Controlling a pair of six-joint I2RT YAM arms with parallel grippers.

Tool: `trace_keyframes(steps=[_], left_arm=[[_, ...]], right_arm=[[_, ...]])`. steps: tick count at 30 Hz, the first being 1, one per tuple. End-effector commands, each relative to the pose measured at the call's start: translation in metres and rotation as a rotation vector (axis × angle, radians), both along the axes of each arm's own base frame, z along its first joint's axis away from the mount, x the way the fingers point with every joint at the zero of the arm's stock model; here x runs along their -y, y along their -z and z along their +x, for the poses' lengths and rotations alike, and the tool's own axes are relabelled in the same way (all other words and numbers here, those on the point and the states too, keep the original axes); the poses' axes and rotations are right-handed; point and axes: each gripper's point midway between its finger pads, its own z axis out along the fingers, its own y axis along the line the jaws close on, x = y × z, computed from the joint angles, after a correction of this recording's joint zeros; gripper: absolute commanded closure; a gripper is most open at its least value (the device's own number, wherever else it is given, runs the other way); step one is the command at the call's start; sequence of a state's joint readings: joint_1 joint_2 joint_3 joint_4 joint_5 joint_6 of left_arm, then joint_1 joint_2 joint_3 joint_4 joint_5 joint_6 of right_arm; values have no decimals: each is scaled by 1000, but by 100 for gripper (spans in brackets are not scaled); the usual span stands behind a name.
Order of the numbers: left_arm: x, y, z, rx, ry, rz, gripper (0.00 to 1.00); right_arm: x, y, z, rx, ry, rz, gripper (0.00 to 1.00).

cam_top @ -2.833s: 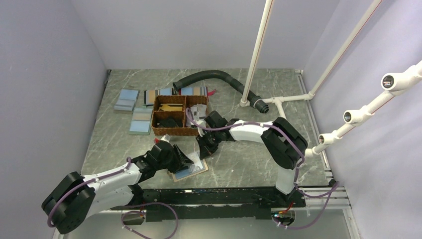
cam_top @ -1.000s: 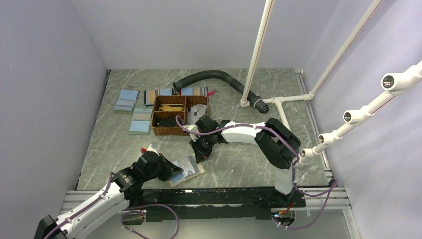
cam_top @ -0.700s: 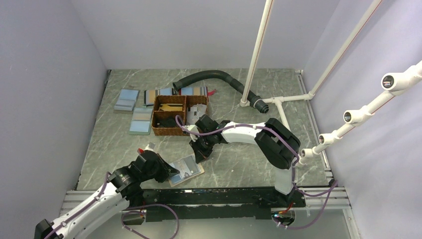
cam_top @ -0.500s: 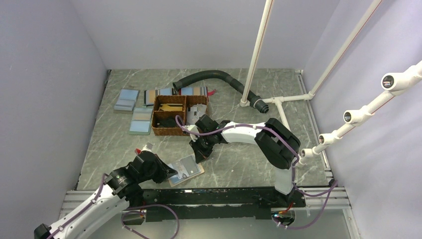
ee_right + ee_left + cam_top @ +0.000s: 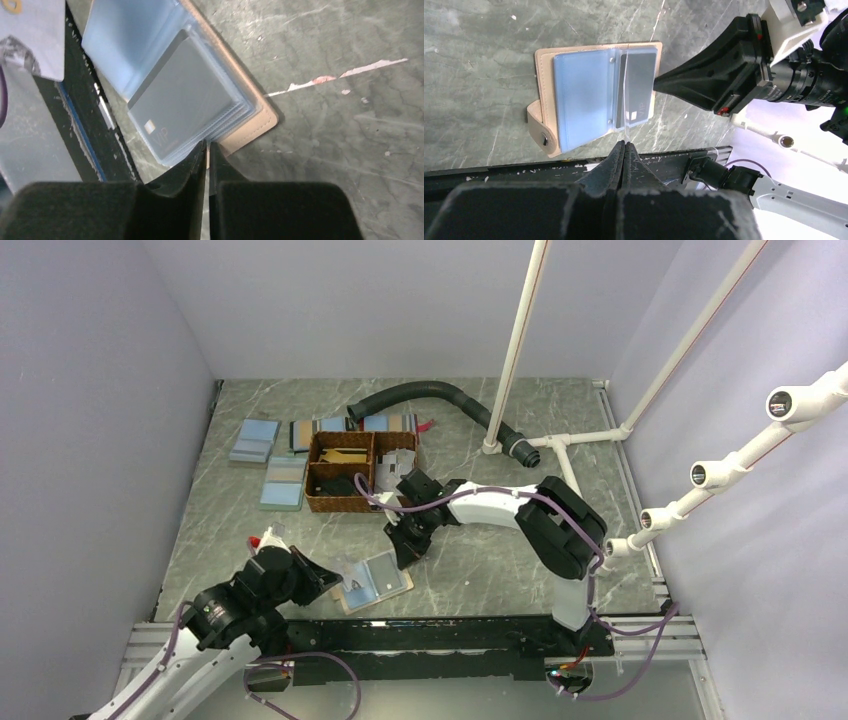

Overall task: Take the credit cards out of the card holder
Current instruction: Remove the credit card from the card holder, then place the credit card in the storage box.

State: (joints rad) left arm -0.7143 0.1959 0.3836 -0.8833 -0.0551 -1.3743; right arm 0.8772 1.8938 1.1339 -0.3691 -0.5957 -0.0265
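Left hand [image 5: 625,143] pulled back; card holder [image 5: 589,95] open, blue-grey, tan-rimmed.

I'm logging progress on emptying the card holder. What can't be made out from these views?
Cards left in the card holder: clear sleeves overlap in both wrist views; only one grey card shows.
Whether the right gripper pinches anything: right wrist view, its own jaws cover the holder's edge.
What the left gripper pinches: left wrist view shows a thin clear sheet edge-on; sleeve or card, unclear.
The basket contents: top view, too small and dark.
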Motion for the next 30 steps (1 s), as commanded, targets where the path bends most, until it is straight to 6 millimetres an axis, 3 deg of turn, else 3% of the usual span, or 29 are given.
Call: trace_keyframes(steps=[1, 8, 12, 17, 21, 25, 30], left_arm=[[-1, -21, 14, 90, -30, -13, 100], [7, -53, 38, 250, -15, -11, 100], [14, -72, 56, 343, -5, 16, 100], [29, -94, 85, 448, 51, 100, 100], [41, -107, 125, 457, 117, 139, 100], [51, -140, 178, 504, 188, 45, 100], [64, -146, 233, 479, 326, -51, 100]], right_arm=[[2, -42, -7, 1, -103, 116, 85], [19, -101, -22, 1, -366, 349, 57], [36, -116, -21, 23, -411, 398, 48], [56, -126, 2, 73, -362, 423, 45], [71, -127, 21, 97, -285, 423, 44], [80, -128, 28, 123, -250, 416, 42], [92, -130, 38, 153, -198, 413, 40]])
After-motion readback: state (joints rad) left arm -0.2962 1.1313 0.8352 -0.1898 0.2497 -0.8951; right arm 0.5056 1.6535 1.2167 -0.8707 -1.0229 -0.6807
